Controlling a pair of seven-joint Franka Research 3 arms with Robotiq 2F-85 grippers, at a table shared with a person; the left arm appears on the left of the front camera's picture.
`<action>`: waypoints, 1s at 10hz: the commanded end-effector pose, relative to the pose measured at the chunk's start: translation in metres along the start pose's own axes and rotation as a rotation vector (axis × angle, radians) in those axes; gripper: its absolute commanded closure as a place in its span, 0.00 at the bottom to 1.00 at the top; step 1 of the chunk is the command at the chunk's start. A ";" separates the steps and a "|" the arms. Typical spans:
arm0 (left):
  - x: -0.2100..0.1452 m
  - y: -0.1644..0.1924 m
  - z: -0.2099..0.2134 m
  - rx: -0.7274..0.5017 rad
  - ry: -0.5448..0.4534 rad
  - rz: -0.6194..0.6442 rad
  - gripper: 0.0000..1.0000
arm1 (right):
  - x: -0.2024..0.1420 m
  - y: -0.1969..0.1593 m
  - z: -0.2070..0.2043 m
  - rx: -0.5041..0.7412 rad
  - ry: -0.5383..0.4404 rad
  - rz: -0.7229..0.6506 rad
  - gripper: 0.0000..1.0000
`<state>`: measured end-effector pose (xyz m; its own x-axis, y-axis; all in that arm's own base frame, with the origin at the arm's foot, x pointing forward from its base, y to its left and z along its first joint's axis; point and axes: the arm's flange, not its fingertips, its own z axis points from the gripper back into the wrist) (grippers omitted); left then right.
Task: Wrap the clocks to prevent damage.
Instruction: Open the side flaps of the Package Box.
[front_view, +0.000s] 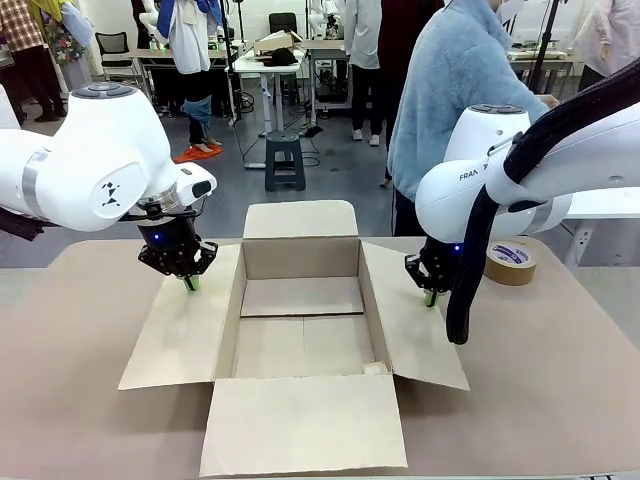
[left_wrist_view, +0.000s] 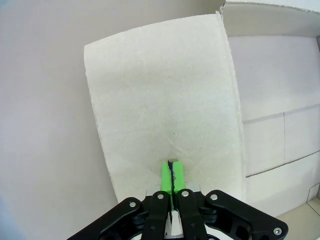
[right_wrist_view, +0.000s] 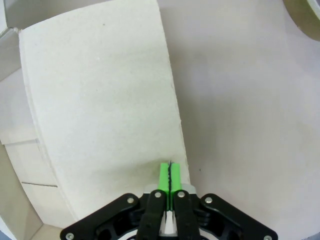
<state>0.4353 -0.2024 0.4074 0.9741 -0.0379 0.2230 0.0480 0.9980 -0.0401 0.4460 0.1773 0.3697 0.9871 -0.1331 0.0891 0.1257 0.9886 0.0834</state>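
An open cardboard box (front_view: 300, 258) sits mid-table with all its flaps spread outward and nothing inside. My left gripper (front_view: 190, 283) is shut, its green tips pressed down on the far end of the left flap (front_view: 185, 330); in the left wrist view the shut gripper (left_wrist_view: 171, 167) meets that flap (left_wrist_view: 160, 100) at a small dent. My right gripper (front_view: 430, 298) is shut too, tips down on the right flap (front_view: 415, 330). In the right wrist view this gripper (right_wrist_view: 170, 170) rests close to the flap's (right_wrist_view: 100, 100) outer edge. The clocks are out of view.
A roll of brown tape (front_view: 510, 262) lies on the table to the right of my right arm; its edge is also visible as the tape roll (right_wrist_view: 305, 10). A person in a light blue top (front_view: 450, 90) stands at the far side. The beige table (front_view: 70, 400) surrounds the box.
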 end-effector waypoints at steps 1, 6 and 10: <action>0.001 -0.002 0.000 0.002 -0.003 0.000 1.00 | 0.000 0.000 0.000 0.000 0.000 -0.001 0.99; 0.001 -0.002 0.000 0.002 -0.003 0.000 1.00 | 0.000 0.000 0.000 0.000 0.000 -0.001 0.99; 0.001 -0.002 0.000 0.002 -0.003 0.000 1.00 | 0.000 0.000 0.000 0.000 0.000 -0.001 0.99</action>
<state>0.4357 -0.2030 0.4074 0.9741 -0.0389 0.2228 0.0491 0.9980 -0.0404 0.4461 0.1770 0.3698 0.9870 -0.1337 0.0890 0.1263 0.9885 0.0834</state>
